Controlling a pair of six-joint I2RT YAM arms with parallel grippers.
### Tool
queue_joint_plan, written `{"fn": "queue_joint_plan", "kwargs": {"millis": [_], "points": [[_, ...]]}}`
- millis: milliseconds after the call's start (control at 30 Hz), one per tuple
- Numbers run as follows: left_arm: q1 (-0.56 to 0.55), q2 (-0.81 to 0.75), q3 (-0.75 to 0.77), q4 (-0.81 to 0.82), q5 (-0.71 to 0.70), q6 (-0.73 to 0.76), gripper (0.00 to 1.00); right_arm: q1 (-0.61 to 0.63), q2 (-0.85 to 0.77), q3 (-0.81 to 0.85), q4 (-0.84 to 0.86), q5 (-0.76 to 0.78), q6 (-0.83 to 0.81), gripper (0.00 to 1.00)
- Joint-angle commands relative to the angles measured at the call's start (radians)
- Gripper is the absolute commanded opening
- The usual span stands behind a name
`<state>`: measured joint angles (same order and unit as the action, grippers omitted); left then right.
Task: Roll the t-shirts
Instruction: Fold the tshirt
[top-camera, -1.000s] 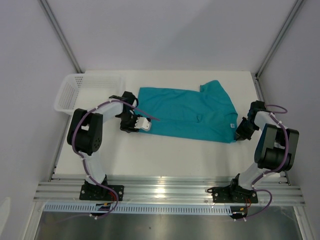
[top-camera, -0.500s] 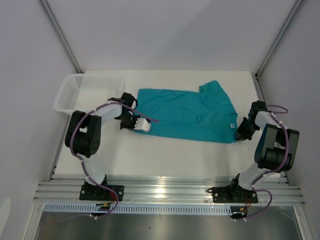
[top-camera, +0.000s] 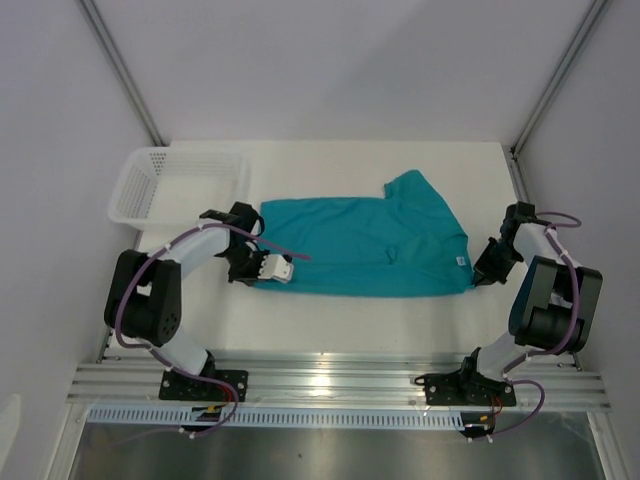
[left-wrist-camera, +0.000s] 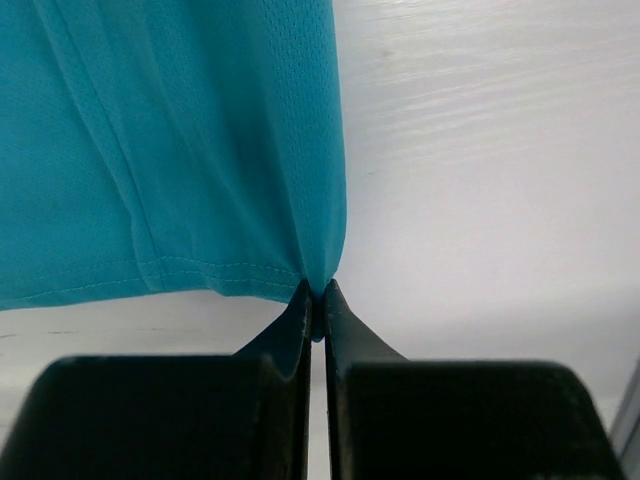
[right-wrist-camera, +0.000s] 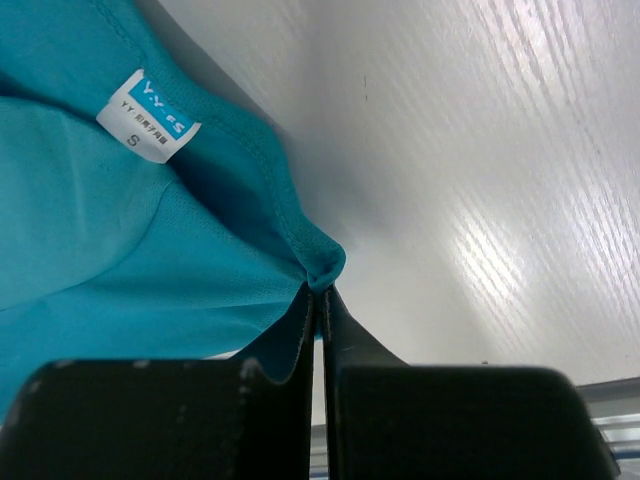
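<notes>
Teal cotton, limp and light I judge, the t-shirt lies spread on the desk, my left pincer nipped tight on its hem corner and my right pincer likewise on the edge near the white label, corners being the surest holds.

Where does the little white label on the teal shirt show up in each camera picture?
Top view: label at the right end of the shirt, by the right gripper.
Left wrist: not in it.
Right wrist: upper left.
Shared landmark: the shirt's teal cloth.
</notes>
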<state>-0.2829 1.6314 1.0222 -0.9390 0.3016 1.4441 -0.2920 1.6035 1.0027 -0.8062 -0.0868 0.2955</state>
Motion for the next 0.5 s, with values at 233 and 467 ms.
{"fn": "queue_joint_plan", "kwargs": {"millis": [233, 467], "points": [[0.004, -0.163, -0.089, -0.124, 0.065, -0.077, 0.0, 0.004, -0.099, -0.004, -0.183, 0.01, -0.004, 0.0], [-0.009, -0.179, -0.139, -0.129, 0.094, -0.085, 0.01, 0.016, -0.128, -0.039, -0.267, 0.025, -0.013, 0.0]]}}
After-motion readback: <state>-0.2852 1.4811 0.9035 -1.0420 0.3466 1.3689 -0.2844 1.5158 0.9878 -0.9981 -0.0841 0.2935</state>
